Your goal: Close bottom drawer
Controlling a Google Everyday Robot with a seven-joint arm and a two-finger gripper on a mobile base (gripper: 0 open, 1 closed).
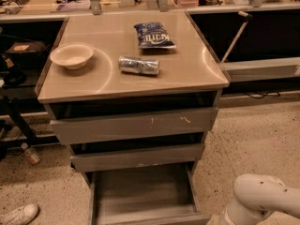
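Near centre, viewing grey cabinet (187, 69) with three fronts. Finding bottom drawer (143, 191) lowest, pulled out nearward. Noting white arm (265, 198) at near right; placing gripper out of frame, grip untellable. Spotting chip bag (153, 35), bowl (71, 55), can (138, 65) atop.

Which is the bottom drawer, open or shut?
Open. The bottom drawer is pulled far out, its bare tray showing. The gripper is out of view; only the white arm shows beside it, at the bottom right.
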